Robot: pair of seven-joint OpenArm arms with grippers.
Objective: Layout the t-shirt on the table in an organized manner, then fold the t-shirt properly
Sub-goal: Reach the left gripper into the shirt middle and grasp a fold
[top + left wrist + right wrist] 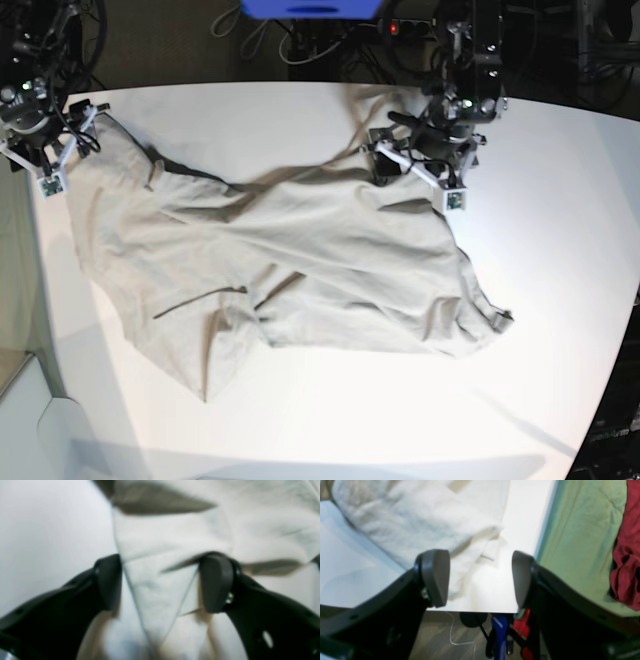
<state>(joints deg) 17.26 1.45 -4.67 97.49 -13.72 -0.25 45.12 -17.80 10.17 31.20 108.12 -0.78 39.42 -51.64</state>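
T-shirt (pixel 300 260): light beige-grey, lying crumpled and partly spread across the middle of the white tabletop (pixel 560 250). In the base view its cloth runs from the tabletop's left edge toward the far edge at right of centre, then down toward the right side, where a bunched sleeve or corner ends well short of the right edge. Several folds and darker creases cross the body; a pointed flap hangs toward the near edge at lower left. The garment is not flat and no fold lines are squared.

Left gripper (pixel 160 583): over the shirt's far portion, near the far edge of the tabletop. In the left wrist view the jaws stand spread, with a pointed ridge of cloth rising between them; the right-hand pad touches or lies just beside a fold, the left-hand pad sits at the cloth's edge. The view is blurred, so it cannot be told whether the cloth is merely between the pads or pressed by one. No closed pinch is visible.

Right gripper (pixel 480 578): at the far left corner of the tabletop, at the shirt's edge. In the right wrist view the jaws stand spread and hold nothing; the shirt's hem lies beyond and beside the left-hand pad, with bare tabletop between the pads.

Surroundings: beyond the tabletop edge, the right wrist view shows green fabric (pixel 580 545), a dark red cloth (pixel 626 555), and blue and red clamps (pixel 510 630) below the edge.
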